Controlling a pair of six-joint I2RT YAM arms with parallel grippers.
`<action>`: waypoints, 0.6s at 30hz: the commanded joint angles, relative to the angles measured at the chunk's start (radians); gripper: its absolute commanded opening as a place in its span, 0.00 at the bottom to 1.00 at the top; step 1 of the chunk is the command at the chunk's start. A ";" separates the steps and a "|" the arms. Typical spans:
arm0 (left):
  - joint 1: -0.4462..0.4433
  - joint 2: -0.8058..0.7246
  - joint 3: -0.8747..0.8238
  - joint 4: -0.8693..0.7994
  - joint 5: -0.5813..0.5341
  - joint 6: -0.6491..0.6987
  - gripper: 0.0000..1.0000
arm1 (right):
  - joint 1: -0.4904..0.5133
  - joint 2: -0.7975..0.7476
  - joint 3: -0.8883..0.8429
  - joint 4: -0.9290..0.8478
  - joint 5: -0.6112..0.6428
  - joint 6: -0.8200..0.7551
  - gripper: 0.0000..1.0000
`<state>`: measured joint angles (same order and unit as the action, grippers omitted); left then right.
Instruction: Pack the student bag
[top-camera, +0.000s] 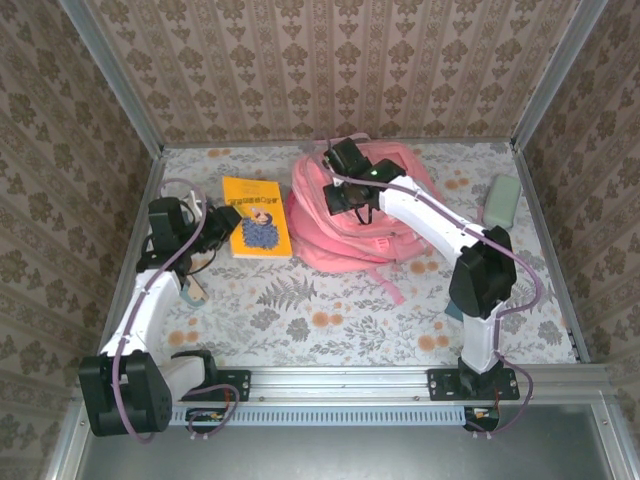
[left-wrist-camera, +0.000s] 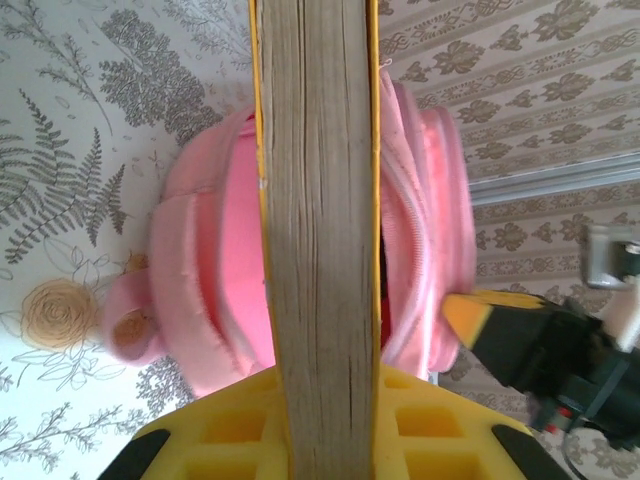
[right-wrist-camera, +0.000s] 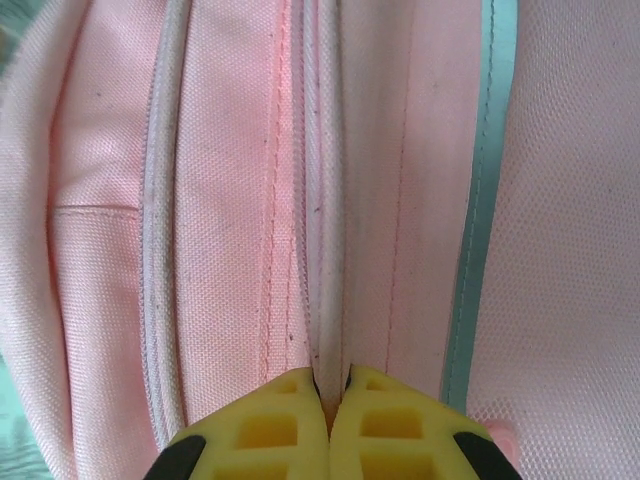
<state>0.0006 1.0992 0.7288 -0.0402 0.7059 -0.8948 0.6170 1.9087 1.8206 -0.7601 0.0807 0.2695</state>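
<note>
The pink student bag (top-camera: 345, 225) lies at the back middle of the table. My right gripper (top-camera: 352, 192) is on its top, shut on a pale piped seam of the bag (right-wrist-camera: 230, 200); the yellow fingertips (right-wrist-camera: 290, 405) pinch the fabric ridge between them. A yellow book (top-camera: 257, 217) is held up just left of the bag, with my left gripper (top-camera: 222, 222) shut on its left edge. In the left wrist view the book's page edge (left-wrist-camera: 320, 200) stands between the yellow pads (left-wrist-camera: 240, 425), pointing at the bag (left-wrist-camera: 215, 270). A teal stripe (right-wrist-camera: 478, 220) runs along the bag.
A grey-green case (top-camera: 501, 200) lies at the right back by the frame. A small beige and teal object (top-camera: 195, 291) sits under the left arm. The right arm's black and yellow gripper (left-wrist-camera: 540, 345) shows beyond the bag. Patterned walls enclose the floral table (top-camera: 330, 320).
</note>
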 joint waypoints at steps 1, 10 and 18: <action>-0.017 0.025 -0.002 0.140 -0.007 -0.039 0.00 | 0.002 -0.077 0.055 0.023 -0.137 0.091 0.00; -0.123 0.167 -0.015 0.299 -0.158 -0.118 0.00 | -0.044 -0.151 0.035 0.101 -0.339 0.267 0.00; -0.249 0.350 0.046 0.518 -0.275 -0.255 0.00 | -0.066 -0.196 -0.030 0.190 -0.398 0.382 0.00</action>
<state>-0.2089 1.4166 0.7120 0.2924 0.4732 -1.0721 0.5518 1.7874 1.7889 -0.7044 -0.2455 0.5785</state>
